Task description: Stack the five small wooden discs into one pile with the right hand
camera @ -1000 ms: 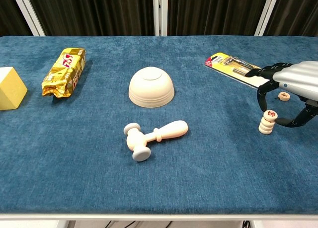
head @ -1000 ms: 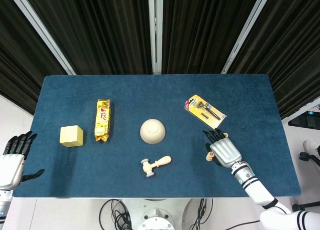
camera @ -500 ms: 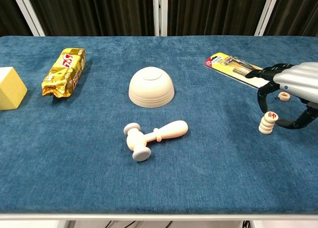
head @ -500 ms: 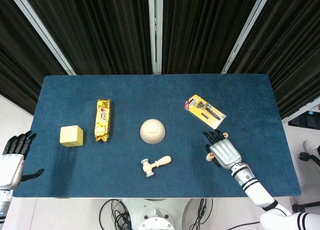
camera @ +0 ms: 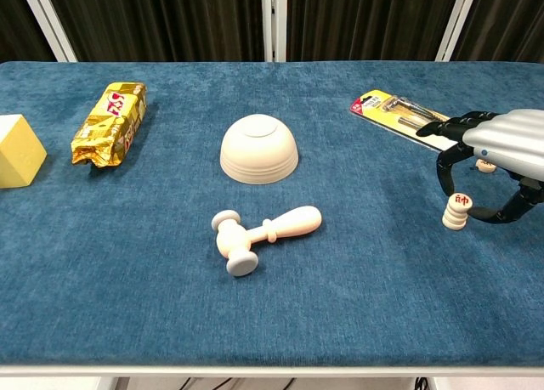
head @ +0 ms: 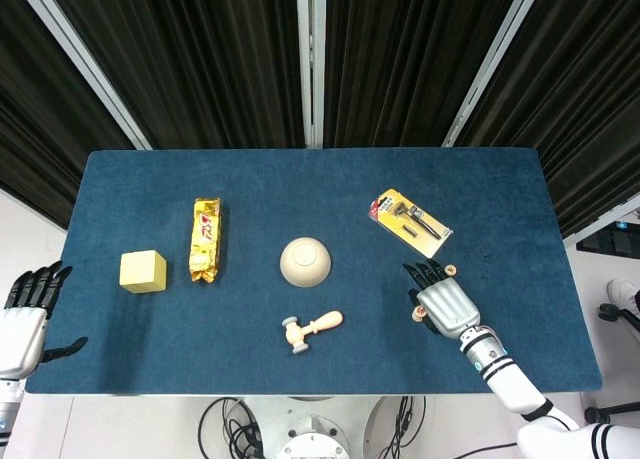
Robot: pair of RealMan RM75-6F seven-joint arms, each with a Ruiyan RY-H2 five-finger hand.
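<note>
Blue felt covered the table point(camera: 127, 262). Beside the pile of discs point(camera: 456, 211), the right hand point(camera: 497, 152) had its fingers around the top one, setting it in place; a careless nudge could topple the pile while fetching the loose disc point(camera: 485, 166).

The head view looks straight down from high up, taking in the whole tabletop point(head: 300, 179) to every edge. The chest view sits low at the near edge, facing the far edge, closer in. Both share the tabletop's middle.
</note>
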